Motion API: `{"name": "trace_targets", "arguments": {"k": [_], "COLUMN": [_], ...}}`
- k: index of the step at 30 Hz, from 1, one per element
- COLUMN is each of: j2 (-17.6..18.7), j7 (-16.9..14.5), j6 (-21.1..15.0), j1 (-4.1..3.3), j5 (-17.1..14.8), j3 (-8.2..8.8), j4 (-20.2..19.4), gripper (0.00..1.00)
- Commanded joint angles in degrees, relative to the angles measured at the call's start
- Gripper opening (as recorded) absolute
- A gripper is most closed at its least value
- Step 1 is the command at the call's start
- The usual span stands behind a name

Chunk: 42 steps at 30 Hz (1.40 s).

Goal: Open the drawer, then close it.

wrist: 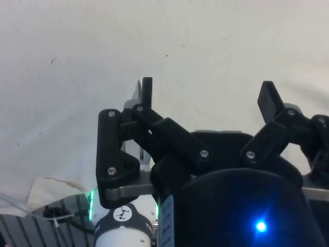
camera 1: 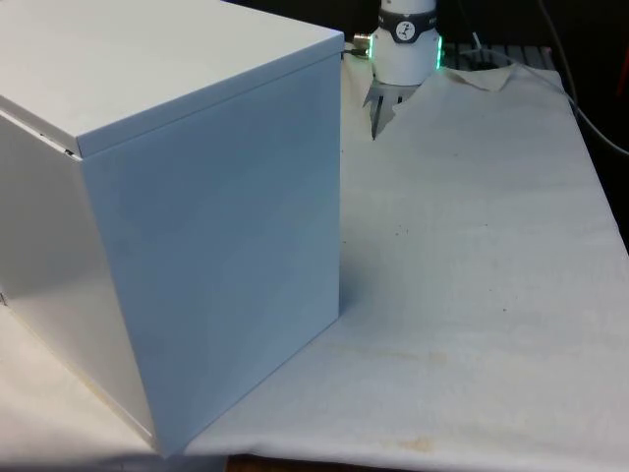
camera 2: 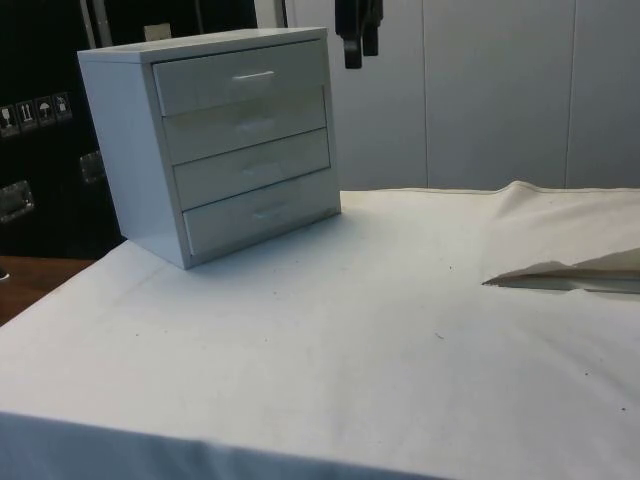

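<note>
I am looking at a table (camera 2: 330,350) lying under a white cloth (camera 1: 472,295), which is rumpling into a fold at the middle right of the side frame, with pale cabinet panels standing behind. In the side view the gripper (camera 2: 358,40) is hanging at the top centre, above and just right of the chest of drawers (camera 2: 215,140). In the wrist view I am seeing the gripper (wrist: 208,98) pointing down at bare cloth with its fingers (wrist: 147,92) spread wide, grasping nothing. I am counting one chest, filling the left of the front frame, and four drawers, all sitting closed; the top drawer (camera 2: 240,78) is carrying a small handle (camera 2: 252,75).
</note>
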<state>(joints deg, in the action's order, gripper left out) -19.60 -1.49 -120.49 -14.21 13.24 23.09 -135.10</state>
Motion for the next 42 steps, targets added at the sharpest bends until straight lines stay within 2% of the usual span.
{"name": "trace_targets", "arguments": {"k": [1,4,5,6,9,11,12,13,19,20,27,28,29,42], "j2": [0.3,1.0,0.7,1.1,1.9,2.3,2.1,2.6,3.6,3.5,4.8,4.3,5.2,9.7], "j7": [-0.5,-1.4,-1.0,-1.7,-2.8,-3.4,-3.0,-3.8,-6.1,-5.7,-8.7,-8.0,-9.3,-13.5], "j6": [0.1,0.1,0.0,0.1,0.0,0.0,0.0,0.0,0.0,0.0,-0.2,0.0,-0.3,-1.6], "j1": [-0.23,-0.4,-0.11,-0.4,-0.52,-0.52,-0.29,-0.52,-0.46,-0.29,-0.46,-0.29,-0.46,-0.34], "j5": [-0.5,-0.5,-0.1,-0.6,-0.7,-0.8,-0.3,-0.9,-1.0,-0.6,-1.2,-0.6,-1.3,-2.3], "j3": [0.11,0.11,0.0,0.11,0.11,0.11,-0.06,0.11,0.11,-0.06,0.23,0.0,0.29,0.86], "j4": [0.6,1.5,1.1,1.7,2.6,3.2,2.9,3.4,5.0,4.8,6.5,6.1,6.9,11.0], "gripper": [1.0,1.0,1.0,1.0,1.0,1.0,1.0,1.0,1.0,1.0,1.0,1.0,1.0,1.0]}}
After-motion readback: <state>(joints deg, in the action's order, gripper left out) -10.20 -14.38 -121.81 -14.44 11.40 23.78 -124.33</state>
